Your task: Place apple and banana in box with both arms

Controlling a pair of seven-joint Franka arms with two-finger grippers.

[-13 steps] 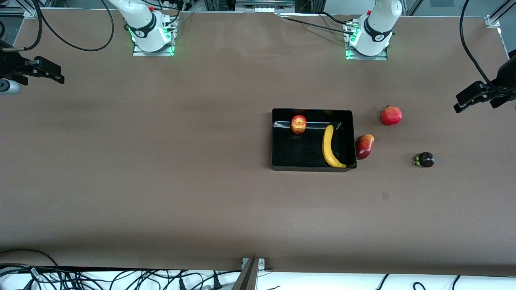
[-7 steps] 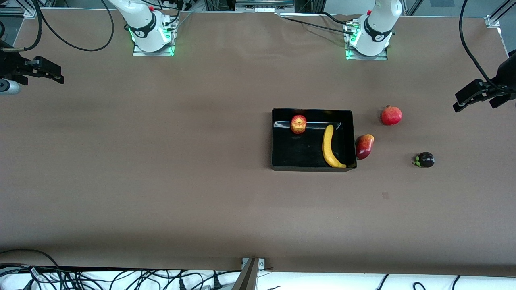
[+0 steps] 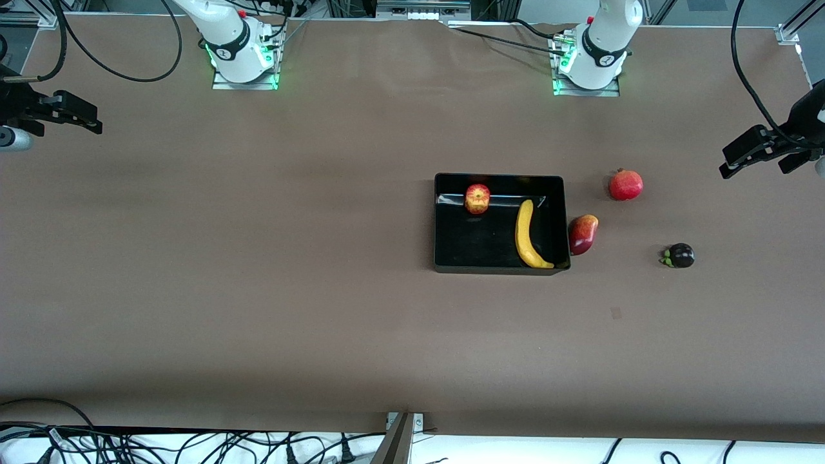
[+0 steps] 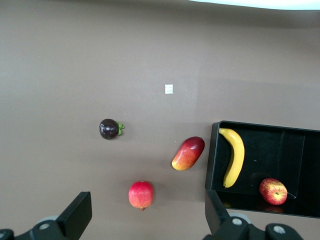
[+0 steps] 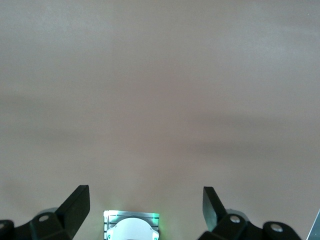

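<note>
Front view shows me the small red-yellow apple [image 3: 477, 198] and long yellow banana [image 3: 529, 234] lying inside the shallow black plastic box [image 3: 445, 222]. Both my left gripper [image 3: 741, 159] and right gripper [image 3: 82, 120] hang spread wide, empty, over the table's ends.

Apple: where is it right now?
Front view: the apple sits inside the box, against the wall nearest the bases, apart from the banana.

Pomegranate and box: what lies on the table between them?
Only bare brown table separates the pomegranate from the box; the mango sits nearer the front camera, against the box wall. The front view shows this.
</note>
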